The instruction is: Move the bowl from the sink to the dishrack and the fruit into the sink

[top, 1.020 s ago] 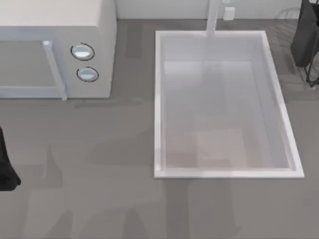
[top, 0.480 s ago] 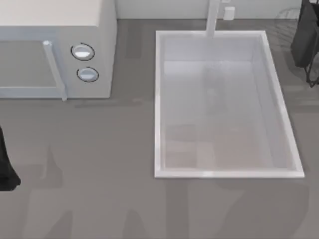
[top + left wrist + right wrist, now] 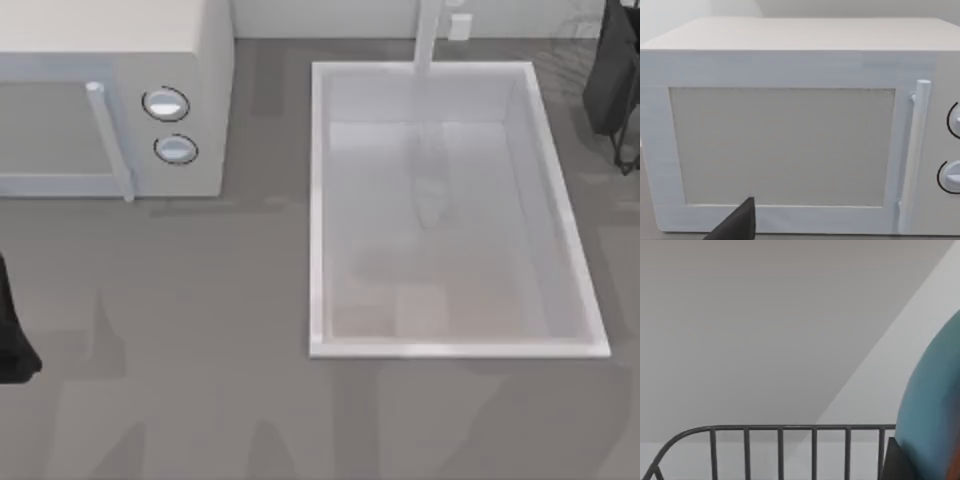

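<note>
Right wrist view puts the bowl [image 3: 935,405] close above the dishrack [image 3: 780,432] (grip unseen, I cannot tell), so lower your right arm level before letting go.

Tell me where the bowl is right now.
The bowl shows in the right wrist view, close to the camera beside the dishrack wires. In the top view, the sink basin holds no bowl.
</note>
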`<control>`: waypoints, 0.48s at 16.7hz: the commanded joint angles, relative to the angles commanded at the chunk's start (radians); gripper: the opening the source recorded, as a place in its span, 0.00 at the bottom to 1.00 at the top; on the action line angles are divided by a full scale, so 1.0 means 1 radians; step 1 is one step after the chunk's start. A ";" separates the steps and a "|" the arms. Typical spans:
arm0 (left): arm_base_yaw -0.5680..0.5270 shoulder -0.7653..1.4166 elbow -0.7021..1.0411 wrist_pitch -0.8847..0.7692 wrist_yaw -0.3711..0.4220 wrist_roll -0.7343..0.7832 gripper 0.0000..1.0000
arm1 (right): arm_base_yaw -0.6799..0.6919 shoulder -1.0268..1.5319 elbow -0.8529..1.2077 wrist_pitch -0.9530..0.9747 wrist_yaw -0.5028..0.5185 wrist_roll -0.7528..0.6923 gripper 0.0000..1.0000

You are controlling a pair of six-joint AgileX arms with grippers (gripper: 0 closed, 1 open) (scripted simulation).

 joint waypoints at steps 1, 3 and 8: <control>0.000 0.000 0.000 0.000 0.000 0.000 1.00 | 0.000 0.000 0.000 0.000 0.000 0.000 0.15; 0.000 0.000 0.000 0.000 0.000 0.000 1.00 | 0.000 0.000 0.000 0.000 0.000 0.000 0.30; 0.000 0.000 0.000 0.000 0.000 0.000 1.00 | 0.000 0.000 0.000 0.000 0.000 0.000 0.68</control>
